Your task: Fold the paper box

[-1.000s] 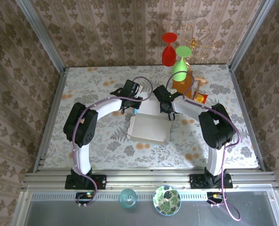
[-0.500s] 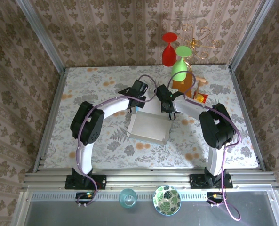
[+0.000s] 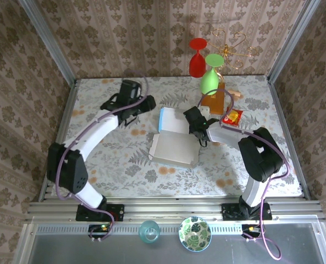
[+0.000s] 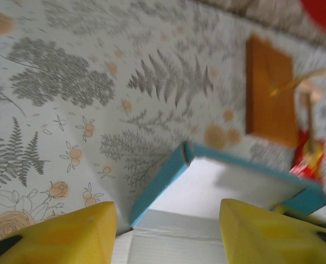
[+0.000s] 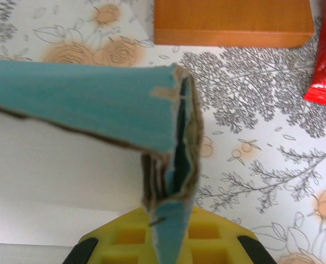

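The paper box (image 3: 172, 149) of thin cardboard, sky-blue outside and white inside, is found near the middle of the flower-patterned worktop (image 3: 113, 165), between the two arms. It lies with the white inside turned up. In the left wrist view two of its walls are seen raised, with the blue outside shown, and they meet at a corner.

The right pincer (image 3: 199, 129) is pressed together on the far right corner of the box. In the right wrist view a folded blue flap is pinched between its yellow pads (image 5: 206, 242), and several layers of cardboard are seen squeezed together there.

The left pincer (image 3: 145, 104) is held over the worktop just beyond the far left corner of the box. Its yellow fingers (image 4: 58, 234) are spread and nothing is held between them; the box is seen beyond them.

A brown-orange block (image 3: 213, 99) is placed just behind the right pincer, and a small red packet (image 3: 232, 116) lies near it on the right. A red glass (image 3: 197, 58) and a green glass (image 3: 209, 81) are hung at the back wall. On the near ledge, in front of the arm bases, a bluish glass (image 3: 149, 231) and a bowl with a green leaf pattern (image 3: 194, 234) are set side by side.
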